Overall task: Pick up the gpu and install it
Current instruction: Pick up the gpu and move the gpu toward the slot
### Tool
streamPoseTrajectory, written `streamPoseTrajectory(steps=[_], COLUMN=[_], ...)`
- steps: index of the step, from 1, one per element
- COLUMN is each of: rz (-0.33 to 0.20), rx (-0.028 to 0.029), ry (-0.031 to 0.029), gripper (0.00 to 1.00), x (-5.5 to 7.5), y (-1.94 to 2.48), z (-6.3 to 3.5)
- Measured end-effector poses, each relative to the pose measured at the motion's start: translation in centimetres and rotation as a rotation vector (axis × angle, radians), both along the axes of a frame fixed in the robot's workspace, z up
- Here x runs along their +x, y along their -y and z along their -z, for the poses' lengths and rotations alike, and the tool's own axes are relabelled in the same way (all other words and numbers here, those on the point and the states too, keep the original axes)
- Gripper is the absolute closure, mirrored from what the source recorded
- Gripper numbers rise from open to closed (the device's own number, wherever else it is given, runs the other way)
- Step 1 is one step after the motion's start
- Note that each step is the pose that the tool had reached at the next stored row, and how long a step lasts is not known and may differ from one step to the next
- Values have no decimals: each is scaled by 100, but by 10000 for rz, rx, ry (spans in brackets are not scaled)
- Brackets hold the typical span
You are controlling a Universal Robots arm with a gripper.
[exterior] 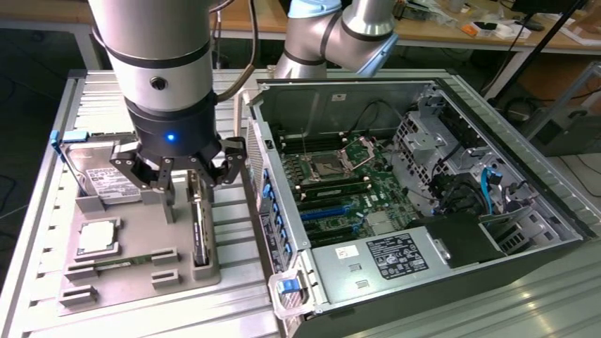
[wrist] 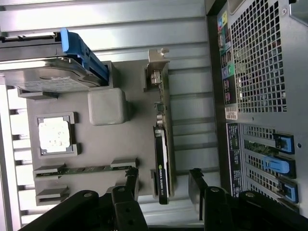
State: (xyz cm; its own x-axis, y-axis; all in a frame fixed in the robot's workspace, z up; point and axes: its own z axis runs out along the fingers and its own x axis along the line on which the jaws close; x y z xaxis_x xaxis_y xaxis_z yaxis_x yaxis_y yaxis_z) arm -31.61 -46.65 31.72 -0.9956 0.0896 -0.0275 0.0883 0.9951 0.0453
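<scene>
Hanging over the grey tray (exterior: 141, 232), the gripper (exterior: 188, 184) has its fingers spread wide, one to either side of the gpu (exterior: 199, 225), with nothing in its hold. That card stands on edge in a slot along the tray's edge nearest the open computer case (exterior: 423, 176), its metal bracket toward the end where a hard drive (exterior: 108, 179) stands.

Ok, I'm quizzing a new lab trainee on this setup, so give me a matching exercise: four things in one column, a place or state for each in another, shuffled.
1 gpu
2 processor chip
3 hard drive
4 hand

A flat in a square recess
B open above the tray
C on edge in a tray slot
D white label on one face

Pairs: 1-C, 2-A, 3-D, 4-B
</scene>
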Motion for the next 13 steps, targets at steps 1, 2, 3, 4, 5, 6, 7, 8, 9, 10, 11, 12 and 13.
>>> streamPoseTrajectory(steps=[1,2,3,4,5,6,7,8,9,10,11,12,13], rz=[0,0,0,0,0,0,0,0,0,0,0,0,0], rx=[0,0,0,0,0,0,0,0,0,0,0,-1,-1], ry=[1,3,5,7,9,10,11,12,13,14,15,16,17], gripper=[46,46,46,46,46,46,46,46,46,46,46,46,46], x=[0,0,0,0,0,0,0,0,0,0,0,0,0], y=[0,0,0,0,0,0,0,0,0,0,0,0,0], z=[6,17,24,32,40,47,54,61,68,75,82,89,96])
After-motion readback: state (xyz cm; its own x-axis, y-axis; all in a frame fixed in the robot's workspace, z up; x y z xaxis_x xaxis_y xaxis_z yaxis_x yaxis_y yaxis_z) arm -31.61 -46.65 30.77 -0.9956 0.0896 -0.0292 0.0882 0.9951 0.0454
